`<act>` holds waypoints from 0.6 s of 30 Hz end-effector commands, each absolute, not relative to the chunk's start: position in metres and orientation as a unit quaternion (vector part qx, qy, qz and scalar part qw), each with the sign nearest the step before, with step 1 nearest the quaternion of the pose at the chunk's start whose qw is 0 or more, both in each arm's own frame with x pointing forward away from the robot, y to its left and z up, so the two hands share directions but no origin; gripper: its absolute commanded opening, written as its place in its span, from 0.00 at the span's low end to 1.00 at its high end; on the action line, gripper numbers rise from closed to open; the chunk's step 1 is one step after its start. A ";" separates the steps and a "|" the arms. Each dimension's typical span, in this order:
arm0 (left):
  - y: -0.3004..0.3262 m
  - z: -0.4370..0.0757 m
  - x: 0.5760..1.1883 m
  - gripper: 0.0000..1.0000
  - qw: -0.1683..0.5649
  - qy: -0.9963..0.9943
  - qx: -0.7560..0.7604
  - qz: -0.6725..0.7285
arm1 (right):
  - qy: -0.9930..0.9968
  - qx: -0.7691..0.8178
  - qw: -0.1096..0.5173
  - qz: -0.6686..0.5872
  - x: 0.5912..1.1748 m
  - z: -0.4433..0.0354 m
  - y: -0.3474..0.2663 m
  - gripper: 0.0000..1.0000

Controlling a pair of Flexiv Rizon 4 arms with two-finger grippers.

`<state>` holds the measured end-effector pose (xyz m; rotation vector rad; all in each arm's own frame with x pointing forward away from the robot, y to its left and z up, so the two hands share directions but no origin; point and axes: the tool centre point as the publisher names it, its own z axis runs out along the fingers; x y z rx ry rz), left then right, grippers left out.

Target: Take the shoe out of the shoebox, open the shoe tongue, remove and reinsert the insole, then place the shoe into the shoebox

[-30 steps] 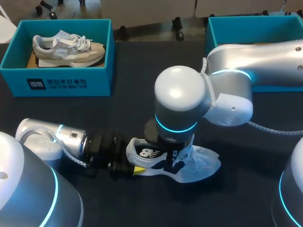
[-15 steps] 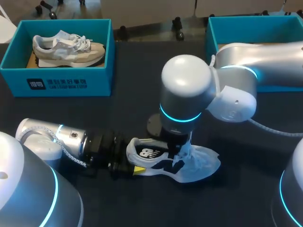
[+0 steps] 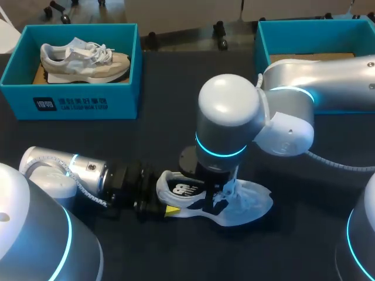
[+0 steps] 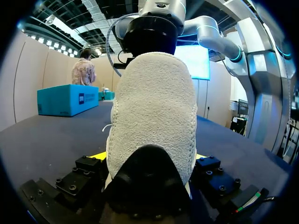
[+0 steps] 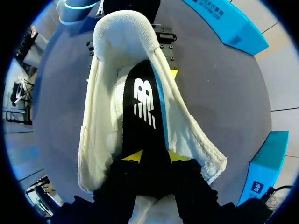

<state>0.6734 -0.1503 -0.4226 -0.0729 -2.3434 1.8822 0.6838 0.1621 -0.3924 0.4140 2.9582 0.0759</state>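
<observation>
Right claw (image 5: 150, 156) hangs straight over the shoe (image 3: 249, 202), its tips part open at the black insole (image 5: 142, 107). Shoe and insole lie lengthwise along the counter's (image 3: 164, 129) near edge. Left claw (image 4: 148, 157) clamps the heel from the left-edge side, so I judge the insole must lift upward.
</observation>
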 end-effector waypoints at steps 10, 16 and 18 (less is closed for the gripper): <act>-0.148 -0.422 0.673 0.00 0.068 -0.778 -0.024 0.624 | 0.988 0.143 0.051 0.020 0.694 -0.402 0.163 0.30; -0.148 -0.422 0.673 0.00 0.068 -0.778 -0.024 0.624 | 0.990 0.141 0.014 0.029 0.688 -0.416 0.170 0.26; -0.148 -0.422 0.673 0.00 0.068 -0.778 -0.024 0.624 | 0.989 0.143 0.010 0.029 0.683 -0.417 0.171 0.25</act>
